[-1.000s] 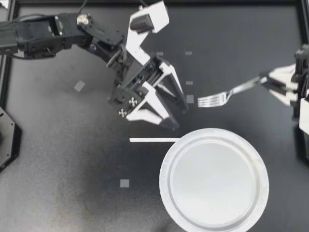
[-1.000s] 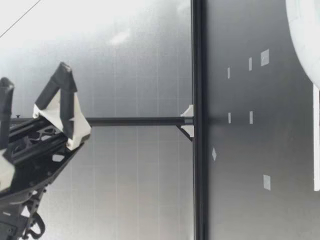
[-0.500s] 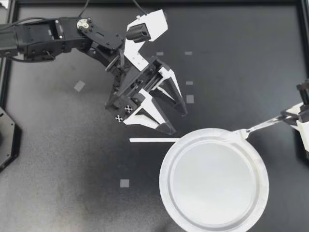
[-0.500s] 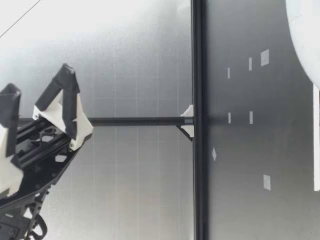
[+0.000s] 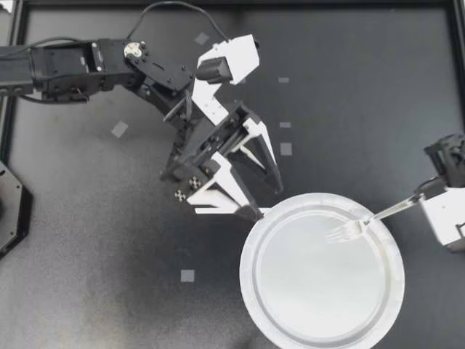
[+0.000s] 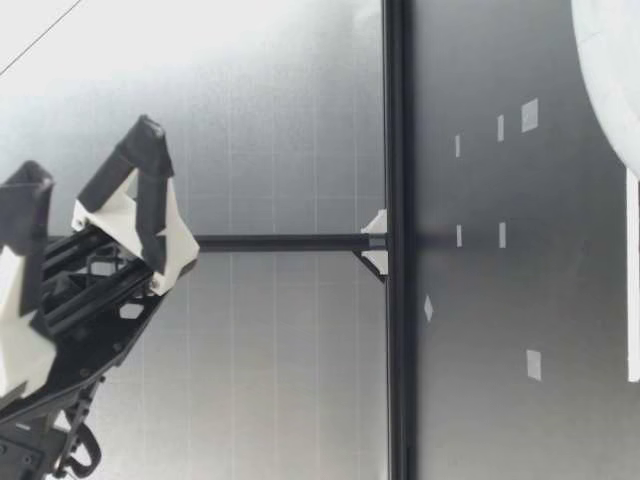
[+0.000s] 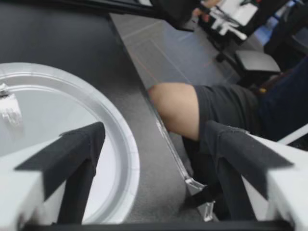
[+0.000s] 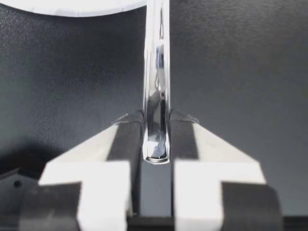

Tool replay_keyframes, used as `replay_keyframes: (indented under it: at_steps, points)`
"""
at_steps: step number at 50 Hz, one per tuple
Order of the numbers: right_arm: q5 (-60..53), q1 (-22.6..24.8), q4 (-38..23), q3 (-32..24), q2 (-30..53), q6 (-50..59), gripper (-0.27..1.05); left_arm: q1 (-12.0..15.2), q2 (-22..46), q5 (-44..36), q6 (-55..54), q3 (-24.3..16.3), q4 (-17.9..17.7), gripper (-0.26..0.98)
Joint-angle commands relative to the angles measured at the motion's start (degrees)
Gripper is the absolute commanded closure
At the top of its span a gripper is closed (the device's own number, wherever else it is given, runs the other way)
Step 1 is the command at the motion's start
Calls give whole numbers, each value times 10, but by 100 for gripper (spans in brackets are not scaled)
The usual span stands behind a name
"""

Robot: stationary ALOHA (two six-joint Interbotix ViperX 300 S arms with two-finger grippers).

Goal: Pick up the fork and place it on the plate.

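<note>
Since a second ago the fork point(image 5: 378, 216) has swung from mid-frame down across the rim. Its tines now sit over the upper right part of the plate point(image 5: 247, 273), which fills the lower right of the top view. The handle runs out past the rim to my right gripper point(image 5: 421, 195) at the right edge. Seen from the right wrist, both fingers point(image 8: 126, 139) are clamped on the handle's end from two sides. Whether the tines touch the plate I cannot tell. This looks like the placing step: the next move calls for lowering until the fork rests, then letting go. My left gripper point(image 5: 261, 198) hangs by the plate's upper left rim, fingers spread wide and holding nothing.
</note>
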Motion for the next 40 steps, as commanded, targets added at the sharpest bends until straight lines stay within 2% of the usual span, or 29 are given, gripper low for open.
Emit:
replay_keyframes:
  at_steps: [1,9,15,25,40]
  points:
    - [-22,-15,-1,-9,39,-3,69,-12,-10,3,1,-11,-3,-4]
    - [-63,-83,-9,-8,99,-46,69,-32,-10,3,1,-11,-3,-4]
    - [-69,-114,-8,-6,105,-79,69,-46,-11,3,0,-6,-2,-4]
    - [-101,-127,-4,5,99,-99,69,-52,-13,3,1,-5,-2,-4]
    - [-133,-127,20,6,149,-99,68,-52,-12,3,1,-4,-2,-4]
